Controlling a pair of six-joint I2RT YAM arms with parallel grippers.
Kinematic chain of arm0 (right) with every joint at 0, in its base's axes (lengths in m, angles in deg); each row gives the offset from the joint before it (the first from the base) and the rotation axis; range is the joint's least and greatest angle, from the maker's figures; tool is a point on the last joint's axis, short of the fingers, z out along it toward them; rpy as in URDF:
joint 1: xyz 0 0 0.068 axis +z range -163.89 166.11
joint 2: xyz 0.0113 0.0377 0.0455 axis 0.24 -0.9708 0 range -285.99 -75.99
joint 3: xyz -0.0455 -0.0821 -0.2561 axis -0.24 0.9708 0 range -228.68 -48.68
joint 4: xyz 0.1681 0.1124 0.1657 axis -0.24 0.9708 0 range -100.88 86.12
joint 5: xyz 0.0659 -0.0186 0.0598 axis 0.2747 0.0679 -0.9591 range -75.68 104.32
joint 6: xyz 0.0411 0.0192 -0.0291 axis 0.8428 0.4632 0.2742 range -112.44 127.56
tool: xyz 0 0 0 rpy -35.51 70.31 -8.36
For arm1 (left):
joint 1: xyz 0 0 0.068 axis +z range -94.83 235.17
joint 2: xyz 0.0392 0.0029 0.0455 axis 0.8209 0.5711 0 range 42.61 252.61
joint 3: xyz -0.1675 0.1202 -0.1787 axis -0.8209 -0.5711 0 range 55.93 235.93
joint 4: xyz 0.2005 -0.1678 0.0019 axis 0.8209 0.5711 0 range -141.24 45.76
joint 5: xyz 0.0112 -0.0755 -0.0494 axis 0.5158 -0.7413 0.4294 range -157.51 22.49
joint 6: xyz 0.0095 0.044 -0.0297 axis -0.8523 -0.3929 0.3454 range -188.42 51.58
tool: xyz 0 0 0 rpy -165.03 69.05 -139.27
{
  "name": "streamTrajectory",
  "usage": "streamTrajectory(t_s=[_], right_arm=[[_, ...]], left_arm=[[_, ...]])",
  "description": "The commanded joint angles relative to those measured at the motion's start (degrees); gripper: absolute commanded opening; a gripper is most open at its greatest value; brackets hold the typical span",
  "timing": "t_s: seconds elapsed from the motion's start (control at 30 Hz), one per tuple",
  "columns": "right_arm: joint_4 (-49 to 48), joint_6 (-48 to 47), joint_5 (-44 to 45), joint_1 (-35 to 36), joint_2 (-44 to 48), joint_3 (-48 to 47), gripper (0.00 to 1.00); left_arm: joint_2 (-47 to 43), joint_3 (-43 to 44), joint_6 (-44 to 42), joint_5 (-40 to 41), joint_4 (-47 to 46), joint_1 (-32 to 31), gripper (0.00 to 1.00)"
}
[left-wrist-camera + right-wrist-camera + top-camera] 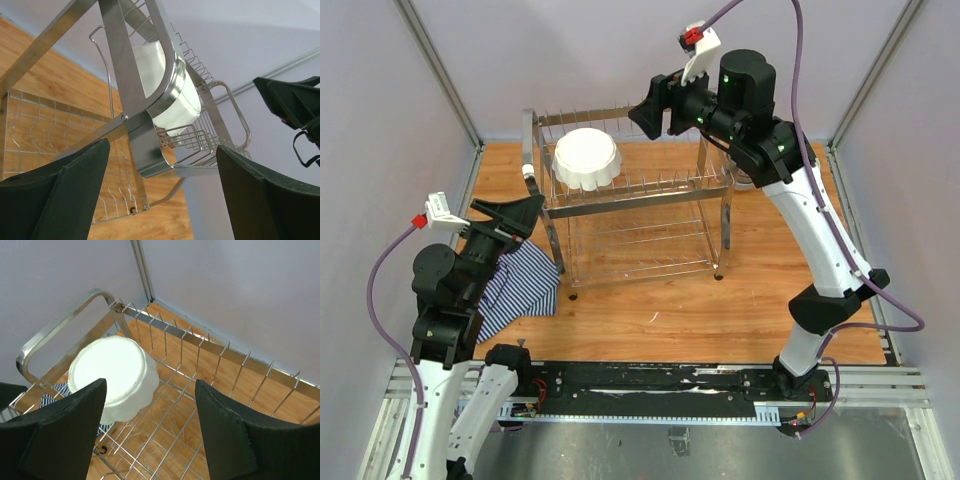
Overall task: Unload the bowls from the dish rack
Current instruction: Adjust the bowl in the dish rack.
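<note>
So only one bowl shows up in the rack: a large white ceramic bowl with a scalloped rim. It sits on the top tier of the two-tier chrome wire dish rack, over at the rack's left end, next to the loop handle. From the right wrist view the bowl looks like it's flipped base-up among the prongs, but I wouldn't swear to it.

The right gripper hangs above the back rail of the rack, off to the right of the bowl and not touching it. Its fingers are spread wide with nothing between them.

The left gripper is well up off the table just beside the rack's left end. It's also wide open and holding nothing. Its wrist camera looks up past a flat chrome upright of the rack at the bowl from underneath.

The lower tier looks bare. A blue-and-white striped cloth lies crumpled on the wooden table, by the rack's front-left leg and partly under the left arm.
</note>
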Motion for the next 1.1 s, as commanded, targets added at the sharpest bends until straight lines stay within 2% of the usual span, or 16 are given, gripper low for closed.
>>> streamTrajectory(t_s=[0.0,0.33,0.53,0.73,1.07], right_arm=[[0.4,1.0,-0.6,-0.7,-2.5,-5.6,0.73],[-0.6,2.2,-2.5,-0.6,-4.1,-5.6,0.72],[2.2,-0.5,-2.4,1.5,-7.0,-10.3,0.72],[3.5,-6.1,-1.3,4.7,-6.9,-9.8,0.74],[5.2,-13.2,1.7,10.6,-7.2,-8.9,0.79]], left_arm=[[-0.3,2.1,-1.7,-2.9,1.8,0.2,0.93],[-1.9,3.5,-1.5,-5.1,7.4,0.2,0.96],[1.2,9.7,-2.9,0.2,12.3,0.2,0.97],[5.3,14.7,-1.9,6.6,15.4,0.2,0.98],[12.5,18.6,-3.9,10.9,13.2,0.2,0.99]])
